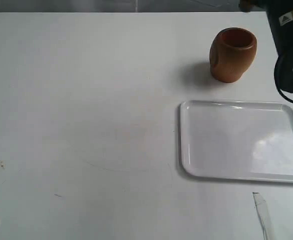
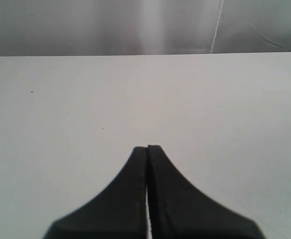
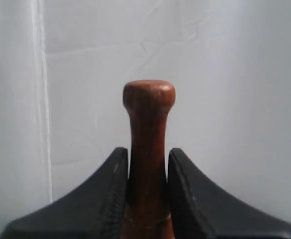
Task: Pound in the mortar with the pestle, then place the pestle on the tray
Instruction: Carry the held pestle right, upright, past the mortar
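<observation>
Gripping the pestle (image 3: pixel 147 149) between the right jaws, clamped on its slim shaft from both sides, with the rounded knob sticking out past the tips. Pointing the pestle straight ahead of those jaws, toward a pale, creased backdrop. Running the rest of the shaft down between the jaws, out of the right wrist view.

Holding the left jaws closed, tips pressed together with nothing between them. Facing bare white table (image 2: pixel 210 109) ahead of those tips, running out to its far edge and a grey wall beyond. Cannot tell whether touching the table or hanging above it.

Standing the mortar (image 1: pixel 232 56) upright on the table, mouth up, just beside the black right arm (image 1: pixel 292 50) that carries the gripping jaws. Lying the tray (image 1: pixel 241 142) flat on the table, near the mortar but apart from it, with its far right corner reaching under that same arm in the exterior view. Carrying nothing on the tray's glossy face.

Showing a small brown tip (image 1: pixel 245 5) at the top edge of the exterior view, right against the arm, too little of it to say what it is. Catching neither pair of jaws in the exterior view, so cannot tell how near the mortar or the tray is lying to them.
</observation>
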You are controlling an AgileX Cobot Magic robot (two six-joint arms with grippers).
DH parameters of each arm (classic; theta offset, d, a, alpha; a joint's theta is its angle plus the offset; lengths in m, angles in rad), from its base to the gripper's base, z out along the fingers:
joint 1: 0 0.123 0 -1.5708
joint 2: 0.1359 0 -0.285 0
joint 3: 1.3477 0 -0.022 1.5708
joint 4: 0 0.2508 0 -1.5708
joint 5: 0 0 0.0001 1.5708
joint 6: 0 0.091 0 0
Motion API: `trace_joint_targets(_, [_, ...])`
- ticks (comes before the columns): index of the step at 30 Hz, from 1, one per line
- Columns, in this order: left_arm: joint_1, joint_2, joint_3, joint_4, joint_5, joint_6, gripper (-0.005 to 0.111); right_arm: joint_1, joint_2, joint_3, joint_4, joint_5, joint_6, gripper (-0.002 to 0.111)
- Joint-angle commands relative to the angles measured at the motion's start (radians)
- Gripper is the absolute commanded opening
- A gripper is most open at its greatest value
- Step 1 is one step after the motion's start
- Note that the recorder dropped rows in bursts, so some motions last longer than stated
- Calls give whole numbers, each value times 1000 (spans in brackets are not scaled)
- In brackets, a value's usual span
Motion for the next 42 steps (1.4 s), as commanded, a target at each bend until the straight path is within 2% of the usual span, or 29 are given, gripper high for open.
trace_joint_targets(1, [-8,-1,1,-7,-3,-8,0,-3,132,11,-9,20,-13,0])
trace_joint_targets(4, [-8,-1,1,-7,-3,-8,0,-1,268,11,-18,14,7,0])
trace_joint_targets(6, [-8,-1,1,-7,-3,-8,0,-1,265,11,-16,0,3,0])
trace_joint_targets(12, [-8,-1,1,-7,-3,-8,0,-1,-100,11,-18,82,-78,0])
trace_joint_targets(16, [-8,-1,1,-7,-3,-8,0,-1,-155,11,-18,116,-78,0])
trace_joint_targets(19, [-8,-1,1,-7,-3,-8,0,-1,-112,11,-18,130,-78,0])
trace_joint_targets(27, [-8,-1,1,-7,-3,-8,0,-1,305,11,-5,-36,-3,0])
trace_joint_targets(30, [-8,-1,1,-7,-3,-8,0,-1,209,11,-5,-61,-7,0])
trace_joint_targets(35, [-8,-1,1,-7,-3,-8,0,-1,-110,11,-7,-7,-66,0])
trace_joint_targets(42, [-8,-1,1,-7,-3,-8,0,-1,-101,11,-7,39,-77,0])
